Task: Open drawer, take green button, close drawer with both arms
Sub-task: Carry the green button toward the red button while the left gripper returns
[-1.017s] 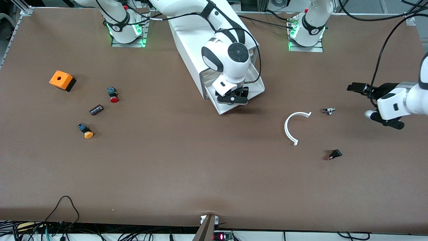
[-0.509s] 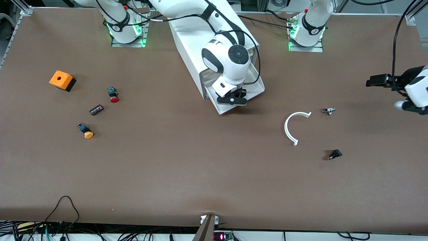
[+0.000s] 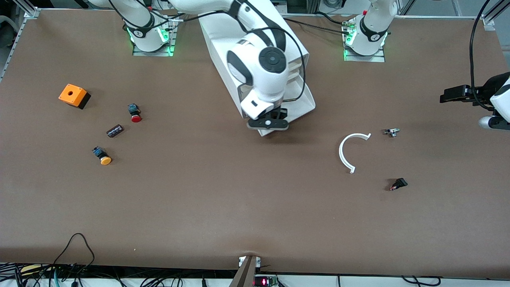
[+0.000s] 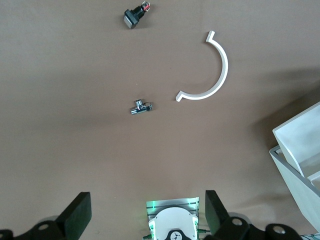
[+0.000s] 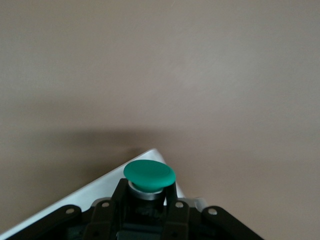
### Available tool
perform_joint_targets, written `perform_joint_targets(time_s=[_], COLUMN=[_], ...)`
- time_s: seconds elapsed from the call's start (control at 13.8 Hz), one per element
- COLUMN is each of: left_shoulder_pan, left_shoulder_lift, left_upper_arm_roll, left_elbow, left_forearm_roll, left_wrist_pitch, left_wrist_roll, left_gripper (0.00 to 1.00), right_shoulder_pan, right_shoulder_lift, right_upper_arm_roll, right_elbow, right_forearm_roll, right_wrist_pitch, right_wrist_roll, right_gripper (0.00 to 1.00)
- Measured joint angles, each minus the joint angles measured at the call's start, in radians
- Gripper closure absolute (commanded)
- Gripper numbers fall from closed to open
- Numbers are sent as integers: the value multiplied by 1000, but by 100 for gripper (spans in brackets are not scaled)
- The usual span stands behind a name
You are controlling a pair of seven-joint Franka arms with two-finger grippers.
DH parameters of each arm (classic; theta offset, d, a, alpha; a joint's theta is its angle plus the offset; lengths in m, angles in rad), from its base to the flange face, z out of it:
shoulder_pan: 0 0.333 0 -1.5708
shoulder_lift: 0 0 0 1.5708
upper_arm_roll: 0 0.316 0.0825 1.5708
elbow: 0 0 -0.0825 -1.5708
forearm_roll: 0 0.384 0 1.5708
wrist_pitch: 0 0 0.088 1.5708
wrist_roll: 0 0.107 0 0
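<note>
Right gripper (image 3: 267,124) — mine, clamped on the button (image 5: 149,176), green cap (image 5: 149,174) showing between the black fingers (image 5: 109,210); it hangs over the front corner of the open drawer (image 3: 299,104), the lowest tray of the white cabinet (image 3: 231,48).

Left gripper (image 4: 145,220) — mine, fingers spread apart, holding nothing, waiting in the air over the left arm's end of the table (image 3: 239,207).

Also on the table: white curved piece (image 3: 347,150), small metal fitting (image 3: 392,132) beside it, small black part (image 3: 398,184) nearer the front camera. Toward the right arm's end: orange box (image 3: 73,95), red-capped button (image 3: 134,113), yellow-capped button (image 3: 102,156), dark cylinder (image 3: 114,130) between them.
</note>
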Motion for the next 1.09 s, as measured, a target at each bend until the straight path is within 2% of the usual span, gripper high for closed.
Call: perform_joint_targets(time_s=[0.22, 0.36, 0.51, 0.73, 0.87, 1.09], left_shoulder_pan=[-169, -241, -264, -319, -338, -420], left_shoulder_lift=[-38, -57, -69, -97, -93, -44], left_upper_arm_roll=[181, 257, 280, 335, 345, 346], left_elbow=[1, -3, -17, -82, -119, -168], left_forearm_roll=[0, 0, 0, -6, -36, -97], left_wrist_pitch=[7, 30, 63, 111, 128, 202], left_wrist_roll=[0, 0, 0, -5, -27, -205], left_gripper=[0, 0, 0, 0, 0, 0], right_shoulder_pan=[-145, -249, -347, -445, -467, -535], right_shoulder_lift=[-97, -153, -206, -260, -262, -232], right_upper_arm_roll=[-3, -5, -12, -59, -107, -119], right_elbow=[-12, -66, -174, -374, -482, -581], right_forearm_roll=[23, 29, 32, 33, 40, 90], right_wrist_pitch=[-127, -148, -141, -38, 87, 236], right_wrist_roll=[-290, -500, -724, -980, -1116, -1314], right_gripper=[100, 100, 100, 100, 100, 100])
